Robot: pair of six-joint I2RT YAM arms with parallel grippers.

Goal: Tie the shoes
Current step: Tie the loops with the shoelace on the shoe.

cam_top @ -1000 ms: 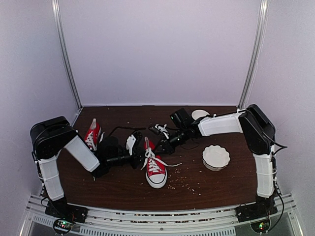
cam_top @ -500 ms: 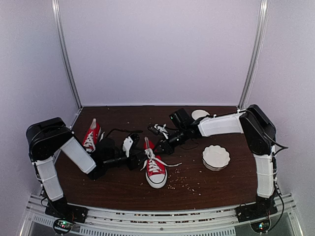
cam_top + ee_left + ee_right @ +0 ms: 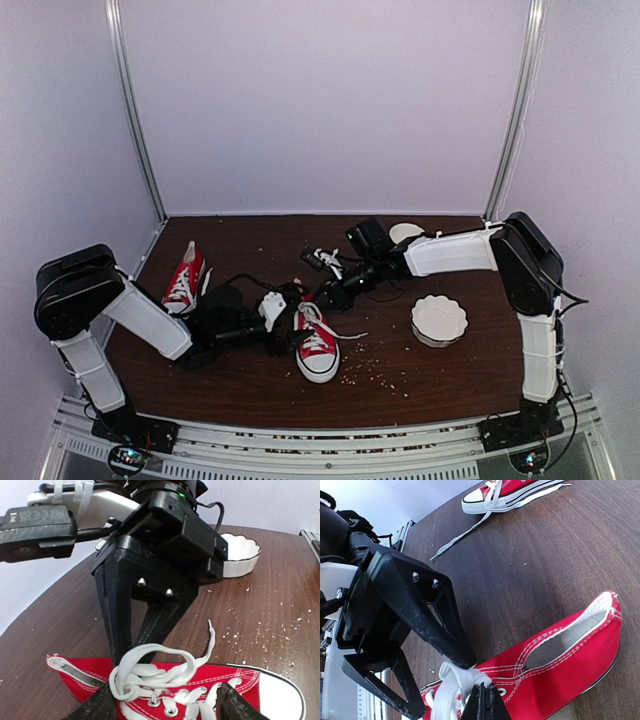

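One of the shoes (image 3: 318, 355), red with a white toe cap, lies mid-table with its toe toward the front edge of the table; its white lace (image 3: 165, 655) makes a slack loop over the tongue. My left gripper (image 3: 167, 710) is open, one finger on each side of the laced part, and touches no lace. My right gripper (image 3: 485, 700) is shut on the lace bunch by the top eyelets, coming down from the far side (image 3: 125, 657). The other shoe (image 3: 183, 281) lies at the far left with its lace trailing (image 3: 512, 492).
A white scalloped bowl (image 3: 439, 319) sits right of the middle shoe, and a smaller white dish (image 3: 405, 233) lies at the back right. Pale crumbs (image 3: 375, 370) are scattered over the brown table in front of the bowl. Both grippers crowd the same shoe.
My left gripper has moved in over the laced part of the middle shoe. The left arm has sunk lower. My right gripper has stayed shut in place.
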